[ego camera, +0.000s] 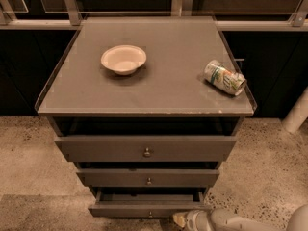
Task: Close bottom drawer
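The bottom drawer point(144, 209) is the narrowest of the cabinet's three, grey-brown with a tiny round knob point(150, 214). It stands pulled out a little, with a dark gap of its inside showing behind the front panel. My gripper point(180, 220) is at the bottom edge of the view, right against the right part of the drawer's front panel, with my pale arm point(236, 220) running off to the right.
The middle drawer point(148, 177) and top drawer point(146, 148) sit above it, each slightly out. On the cabinet top point(173, 85) are a white bowl point(123, 59) and a can lying on its side point(224, 77). Speckled floor point(33, 158) surrounds the cabinet; a white post point(296, 113) stands at right.
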